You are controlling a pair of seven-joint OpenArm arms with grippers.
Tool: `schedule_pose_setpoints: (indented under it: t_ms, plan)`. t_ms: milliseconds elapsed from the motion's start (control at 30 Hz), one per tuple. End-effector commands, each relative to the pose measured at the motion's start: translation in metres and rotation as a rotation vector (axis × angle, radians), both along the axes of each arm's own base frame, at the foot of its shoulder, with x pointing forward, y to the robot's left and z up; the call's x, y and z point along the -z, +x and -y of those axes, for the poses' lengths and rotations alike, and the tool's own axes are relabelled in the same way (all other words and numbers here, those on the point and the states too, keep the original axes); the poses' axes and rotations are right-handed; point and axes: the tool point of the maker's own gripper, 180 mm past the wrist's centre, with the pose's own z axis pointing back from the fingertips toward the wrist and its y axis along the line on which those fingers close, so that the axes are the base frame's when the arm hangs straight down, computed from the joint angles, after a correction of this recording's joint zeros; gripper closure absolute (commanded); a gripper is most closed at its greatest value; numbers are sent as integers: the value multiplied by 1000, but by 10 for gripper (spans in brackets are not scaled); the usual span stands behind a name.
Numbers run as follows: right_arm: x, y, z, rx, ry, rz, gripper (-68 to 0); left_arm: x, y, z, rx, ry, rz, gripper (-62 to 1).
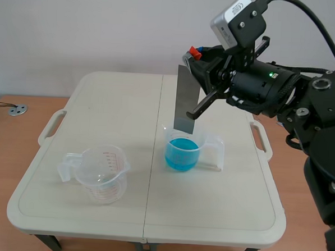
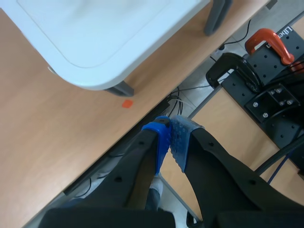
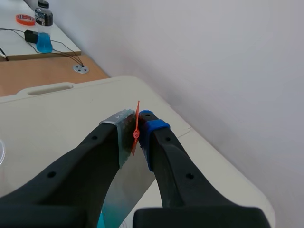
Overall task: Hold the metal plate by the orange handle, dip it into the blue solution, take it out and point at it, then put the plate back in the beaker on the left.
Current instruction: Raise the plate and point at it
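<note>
The right arm (image 1: 319,122) crowds 3 o'clock over the white folding table (image 1: 101,99). Its right gripper (image 1: 198,58) pinches the orange handle (image 3: 137,124) of the metal plate (image 1: 186,98). The plate hangs upright at 12 o'clock of the beaker of blue solution (image 1: 183,149), its lower edge about at the rim. The empty beaker (image 1: 100,175) stands at 8 o'clock. Off the table, the left gripper (image 2: 171,135) is pressed together, empty. Best to lower straight and centred, so the light beaker isn't nudged.

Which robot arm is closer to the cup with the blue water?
Right. The right tool holds the plate right over the beaker. The left tool is shut, off the table, over the floor.
</note>
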Motion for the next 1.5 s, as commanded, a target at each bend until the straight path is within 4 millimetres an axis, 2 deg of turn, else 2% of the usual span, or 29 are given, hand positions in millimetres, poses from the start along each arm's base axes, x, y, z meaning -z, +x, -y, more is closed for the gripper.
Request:
schedule_pose_setpoints:
  t_ms: [0,233,500,767,1100,1467]
  plan:
    - [-18,0,1,-12,11,47,-13,-6,12,1,-8,-12,42,-17]
    - [-40,-3,-1,-14,4,112,-13,-21,50,0,-1,2,147,-17]
    - [-62,-7,-2,-11,-2,169,-13,-54,112,4,5,9,316,-17]
    - [-76,-9,-1,0,16,182,-13,-76,166,29,43,-15,424,-17]
    - [-97,-14,0,11,53,183,-13,-77,214,73,89,-82,466,-17]
    - [-95,-12,1,19,70,143,-13,-65,244,114,139,-84,481,-17]
